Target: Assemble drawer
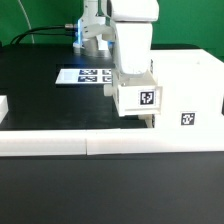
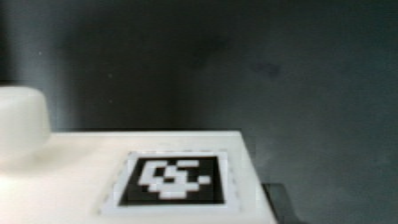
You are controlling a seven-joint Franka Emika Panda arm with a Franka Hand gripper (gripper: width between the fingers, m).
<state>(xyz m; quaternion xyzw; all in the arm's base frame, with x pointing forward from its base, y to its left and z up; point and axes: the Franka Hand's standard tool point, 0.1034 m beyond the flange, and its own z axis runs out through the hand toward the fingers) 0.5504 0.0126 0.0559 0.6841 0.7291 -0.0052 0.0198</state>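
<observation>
White border wall (image 1: 90,142) runs along the counter's (image 1: 40,95) near edge. Behind it, fingers (image 1: 137,82) hold a tagged drawer against the housing (image 1: 185,92). Marker board (image 1: 85,75) lies toward the far edge.

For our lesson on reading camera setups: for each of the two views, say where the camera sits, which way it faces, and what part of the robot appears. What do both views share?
Exterior view: off the arm, low beside the table, facing across the border wall at the housing, marker board and gripper holding a drawer.
Wrist view: on the wrist, looking down onto the drawer; no finger shows.
Shared: the tagged drawer.
</observation>
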